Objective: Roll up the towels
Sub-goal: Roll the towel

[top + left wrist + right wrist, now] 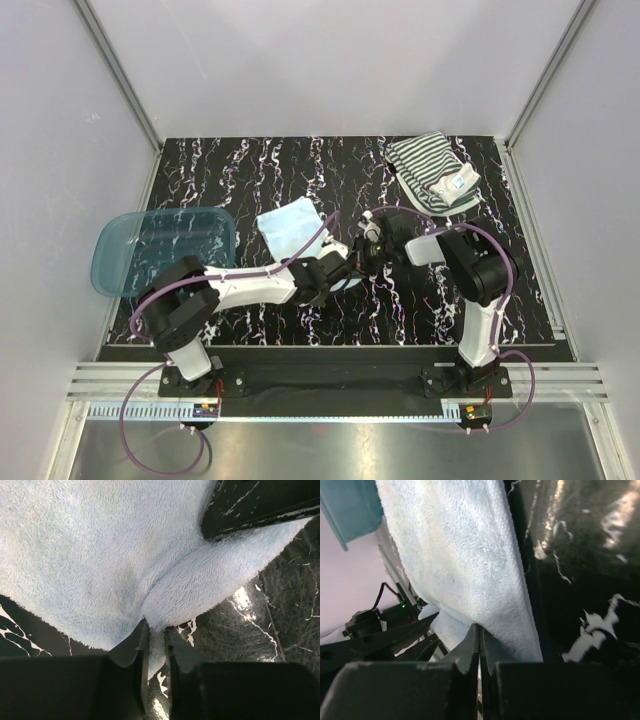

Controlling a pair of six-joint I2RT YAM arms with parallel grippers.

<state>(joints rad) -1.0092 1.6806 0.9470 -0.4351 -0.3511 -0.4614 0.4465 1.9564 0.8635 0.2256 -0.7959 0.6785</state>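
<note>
Item, blue towel [292, 228]: my left gripper [156, 635] pinched one fold, right gripper [479, 632] pressed together on its edge. I judged an even, taut pull best for rolling.

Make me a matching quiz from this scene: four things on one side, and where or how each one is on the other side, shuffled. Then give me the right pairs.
Things:
1. light blue towel
2. striped towel
3. blue plastic tub
4. left gripper

Places or states:
A. at the far right of the table
B. closed on a cloth edge
C. at the table's left side
D. near the middle of the table

Pairs: 1-D, 2-A, 3-C, 4-B
</note>
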